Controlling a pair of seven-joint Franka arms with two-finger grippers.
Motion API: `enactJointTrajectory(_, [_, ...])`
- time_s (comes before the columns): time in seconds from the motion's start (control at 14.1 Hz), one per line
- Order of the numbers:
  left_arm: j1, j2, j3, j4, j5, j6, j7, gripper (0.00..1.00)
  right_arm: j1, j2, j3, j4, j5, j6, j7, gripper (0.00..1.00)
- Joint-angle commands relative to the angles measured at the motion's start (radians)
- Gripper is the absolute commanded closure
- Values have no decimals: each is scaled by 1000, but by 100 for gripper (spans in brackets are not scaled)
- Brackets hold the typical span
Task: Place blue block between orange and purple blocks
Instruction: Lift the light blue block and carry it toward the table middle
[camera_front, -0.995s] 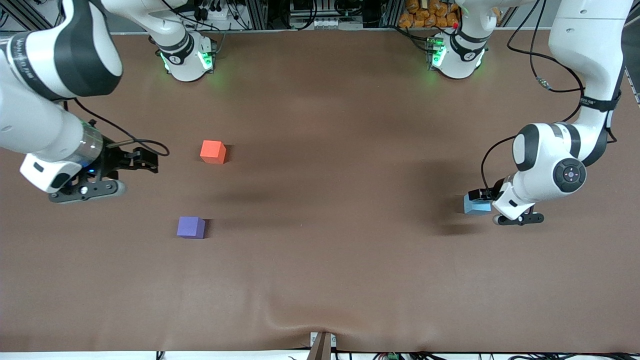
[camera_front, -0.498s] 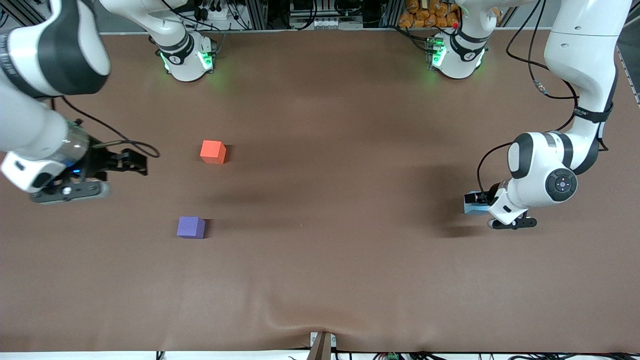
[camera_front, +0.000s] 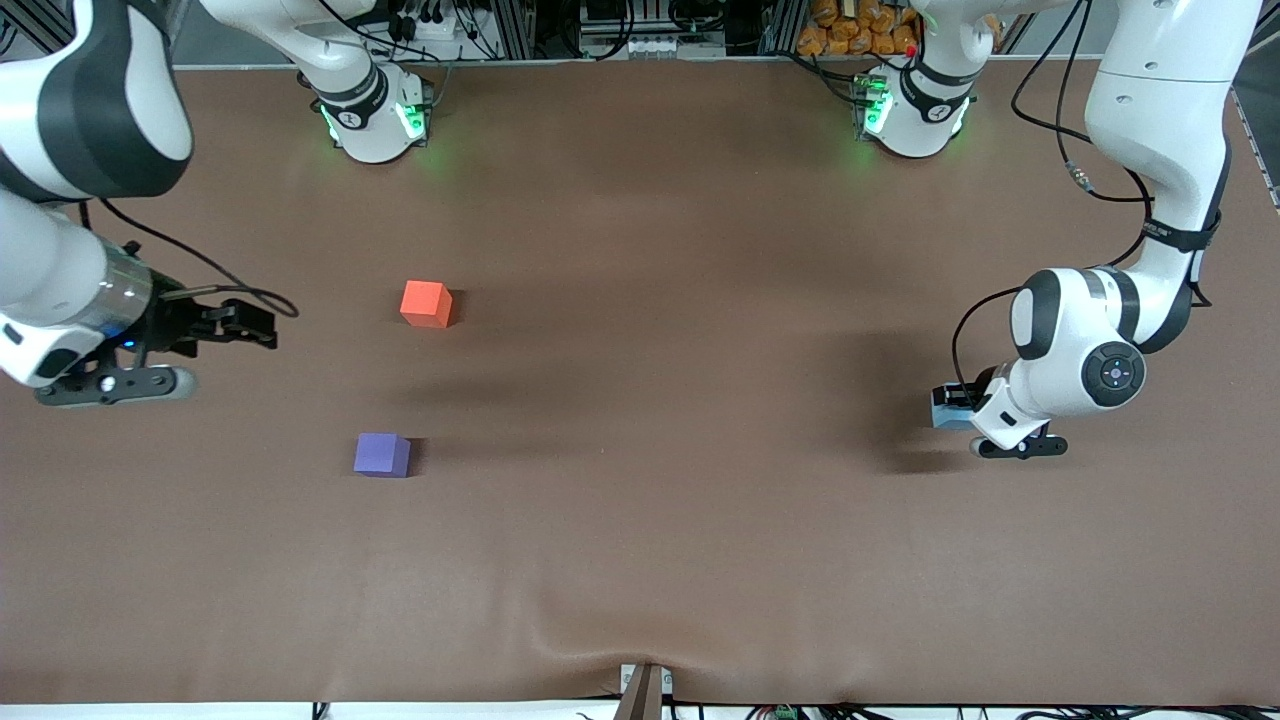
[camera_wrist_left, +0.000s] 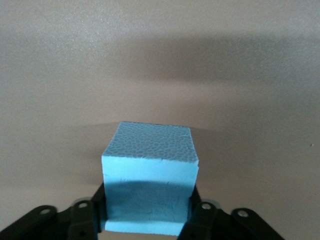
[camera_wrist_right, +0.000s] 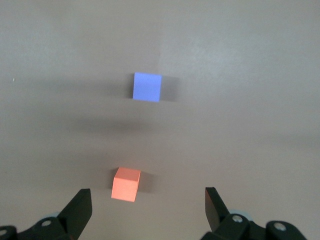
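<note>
The light blue block is at the left arm's end of the table. My left gripper is closing on it, low at the table. In the left wrist view the blue block fills the space between the black fingers. The orange block and the purple block sit apart toward the right arm's end, the purple one nearer the front camera. My right gripper is open and empty in the air beside the orange block. The right wrist view shows the right gripper, the orange block and the purple block.
The brown table cover stretches between the two groups of blocks. A small fixture sits at the table's front edge. The arm bases stand at the back edge.
My right gripper has drawn away from the orange block toward the right arm's end of the table. My left arm has shifted slightly at the blue block, which has stayed in place.
</note>
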Motion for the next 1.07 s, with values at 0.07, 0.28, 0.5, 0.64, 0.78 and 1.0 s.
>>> enactJointTrajectory(0.07, [0,22,-4,23,20,2,5,78,8,-2,0,8,12,-28,3,0])
enactJointTrajectory(0.28, [-11,16,-11,32,18,2,-7,86,0,-2,0,8,10,-26,2,0])
enactJointTrajectory(0.5, [-35,15,-24,52,4,-1,-17,86,0,-2,-2,0,10,-28,2,0])
enactJointTrajectory(0.64, [-51,19,-54,75,3,-4,-71,86,6,1,-2,-3,12,-28,2,0])
enactJointTrajectory(0.78, [-75,23,-103,105,3,-9,-180,85,6,2,-2,-6,10,-28,2,0])
enactJointTrajectory(1.0, [-165,61,-128,176,-57,-9,-347,85,8,5,-2,-15,12,-25,2,0])
